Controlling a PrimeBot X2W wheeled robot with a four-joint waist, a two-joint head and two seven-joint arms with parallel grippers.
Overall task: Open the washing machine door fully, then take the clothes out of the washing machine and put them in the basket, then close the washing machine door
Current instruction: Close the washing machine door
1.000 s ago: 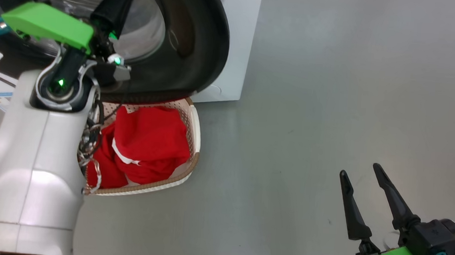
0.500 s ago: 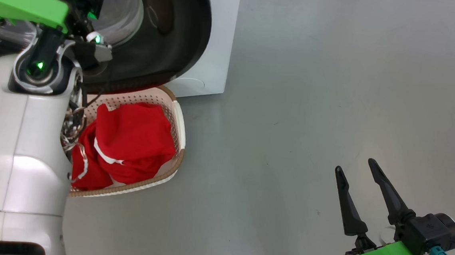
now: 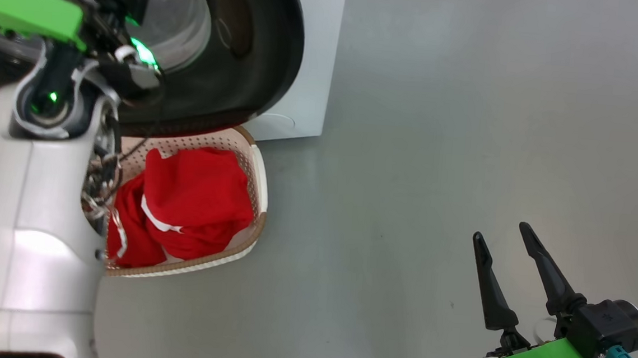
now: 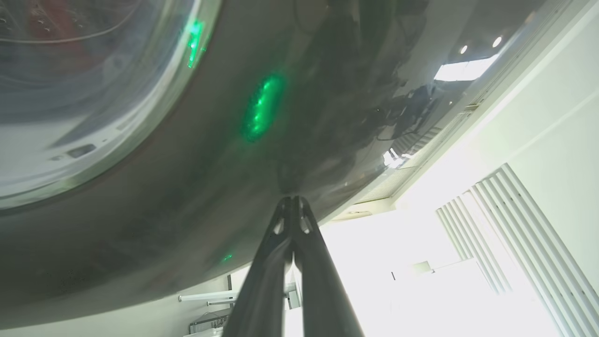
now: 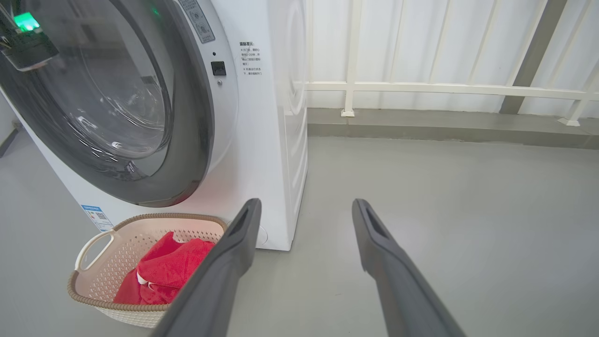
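Washing machine door (image 4: 196, 178) meets raised, pinched left jaws; right jaws spread.

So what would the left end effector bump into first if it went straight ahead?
The washing machine door. The shut left end effector points straight at its glossy black rim. The tips seem to be right at it, though I can't be sure they touch.

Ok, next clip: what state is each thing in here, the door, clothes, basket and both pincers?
washing machine door: ajar, its rim overhanging the basket.
basket: upright on the floor before the washing machine.
clothes: red, heaped inside the basket.
left pincer: shut, empty, tips touching the door's black rim.
right pincer: open, empty, above the floor.
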